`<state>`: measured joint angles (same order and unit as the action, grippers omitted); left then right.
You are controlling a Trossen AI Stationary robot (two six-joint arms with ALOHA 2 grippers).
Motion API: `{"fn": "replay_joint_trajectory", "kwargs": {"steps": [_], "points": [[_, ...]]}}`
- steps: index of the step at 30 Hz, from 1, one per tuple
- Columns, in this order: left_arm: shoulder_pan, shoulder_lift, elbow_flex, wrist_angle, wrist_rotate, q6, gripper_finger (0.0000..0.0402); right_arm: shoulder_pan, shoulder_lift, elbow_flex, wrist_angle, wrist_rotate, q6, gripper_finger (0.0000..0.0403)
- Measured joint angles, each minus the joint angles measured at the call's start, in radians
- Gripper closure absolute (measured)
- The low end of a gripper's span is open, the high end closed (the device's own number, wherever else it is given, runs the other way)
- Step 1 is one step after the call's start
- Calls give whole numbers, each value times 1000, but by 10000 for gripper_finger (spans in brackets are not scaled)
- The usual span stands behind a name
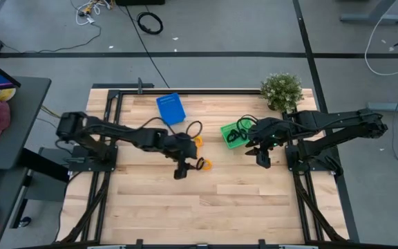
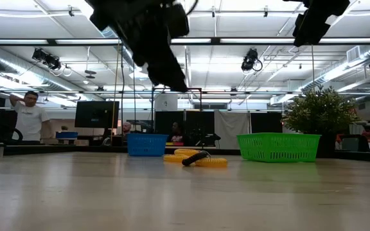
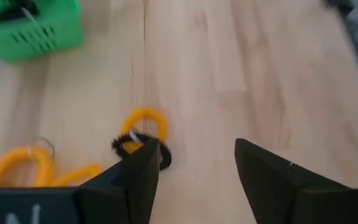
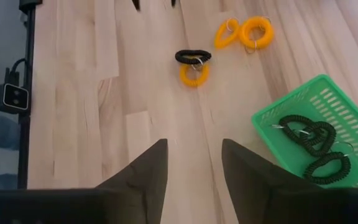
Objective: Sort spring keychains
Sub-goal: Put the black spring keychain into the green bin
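Your left gripper (image 1: 182,171) hangs over the middle of the desk with its fingers (image 3: 143,167) partly open and nothing between them. Just past those fingertips, a black spring keychain (image 4: 192,56) lies on the wood touching an orange one (image 4: 194,75), the pair resting together. Two more orange keychains (image 4: 247,32) sit close by on the bare wood, nearer the back edge. Your right gripper (image 1: 262,158) hovers toward the desk's right side, beside the green bin (image 4: 309,106), jaws parted and carrying nothing. Inside that green bin you've got black keychains (image 4: 312,144), at least three by the look of it, though the coils overlap and the count is hard to call. The blue bin (image 1: 171,108) stands near the back edge, left of centre; what it holds can't be made out from above. A small potted plant (image 1: 282,90) sits at the back right corner.
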<state>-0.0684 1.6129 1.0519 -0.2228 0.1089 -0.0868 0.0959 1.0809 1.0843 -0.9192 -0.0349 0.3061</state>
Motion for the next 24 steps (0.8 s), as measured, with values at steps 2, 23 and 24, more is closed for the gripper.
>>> {"fn": "replay_joint_trajectory", "kwargs": {"steps": [2,23,24], "points": [[-1,43,0,10,0,2,189,0,0,0,0,0,0,248],[-27,306,1,171,-86,-9,197,0,0,0,4,0,0,248],[-29,310,1,171,-94,-11,197,0,0,0,4,0,0,248]]}}
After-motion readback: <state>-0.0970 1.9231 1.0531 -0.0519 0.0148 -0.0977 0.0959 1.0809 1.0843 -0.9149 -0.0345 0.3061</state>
